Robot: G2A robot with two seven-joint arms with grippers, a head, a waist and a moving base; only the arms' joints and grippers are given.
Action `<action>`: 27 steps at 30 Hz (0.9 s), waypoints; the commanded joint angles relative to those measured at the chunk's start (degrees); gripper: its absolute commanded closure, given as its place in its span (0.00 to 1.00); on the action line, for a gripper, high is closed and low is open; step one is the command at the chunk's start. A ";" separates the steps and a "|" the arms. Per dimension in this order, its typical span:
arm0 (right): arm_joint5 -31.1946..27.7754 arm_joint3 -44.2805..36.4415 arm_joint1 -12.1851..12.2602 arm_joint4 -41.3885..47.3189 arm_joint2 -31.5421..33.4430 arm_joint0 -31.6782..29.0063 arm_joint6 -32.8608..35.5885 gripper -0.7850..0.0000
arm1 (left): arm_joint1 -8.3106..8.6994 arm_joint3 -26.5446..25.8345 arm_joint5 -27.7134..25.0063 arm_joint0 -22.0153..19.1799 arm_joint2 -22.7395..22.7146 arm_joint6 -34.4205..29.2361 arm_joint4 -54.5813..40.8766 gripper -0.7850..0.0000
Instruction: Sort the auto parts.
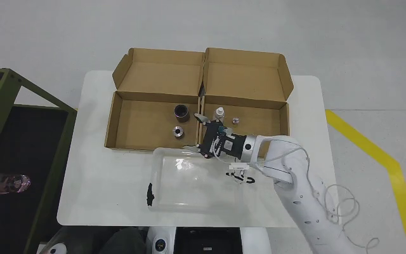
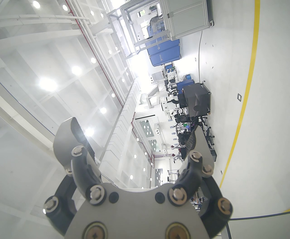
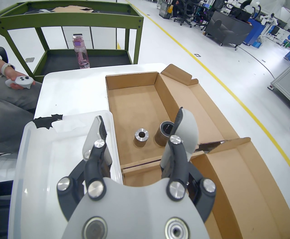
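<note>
- Clock bearings here take 12 o'clock as the table edge farthest from the robot.
- A short silver metal cylinder with a bored hole (image 1: 177, 131) stands upright on the floor of the left open brown cardboard box (image 1: 139, 124).
- A dark brown ringed cylinder (image 1: 182, 112) stands at its 12 o'clock, close by but not touching.
- The right open brown cardboard box (image 1: 260, 130) adjoins the first at 3 o'clock.
- Inside it, near the shared wall, is a small white-topped part (image 1: 219, 112). A small silver round part (image 1: 235, 119) lies just beside that at 4 o'clock.
- The right pincer (image 1: 196, 133) hangs at 3 o'clock from the silver cylinder, about over the seam where the two boxes meet.
- Its fingers are spread wide with nothing between them. One is over the boxes and the other is by the far rim of the bin.
- A clear plastic bin (image 1: 190, 190) lies at 6 o'clock from the boxes, its far rim just beside their near wall.
- A torn black scrap (image 1: 150, 193) clings to its 8 o'clock corner.
- The left pincer (image 2: 133, 126) is also spread wide and holds nothing. It points up toward the hall's ceiling lights.
- The white table (image 1: 101, 159) carries both boxes and the bin.
- A green metal cart (image 3: 68, 16) stands at its 9 o'clock, with a pink drink bottle (image 3: 80, 53) upright on its lower shelf.
</note>
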 commanded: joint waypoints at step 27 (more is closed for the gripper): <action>1.42 -3.67 5.05 -6.44 27.76 -26.11 -22.69 0.16 | 0.00 0.00 0.00 0.00 0.00 0.00 0.00 0.00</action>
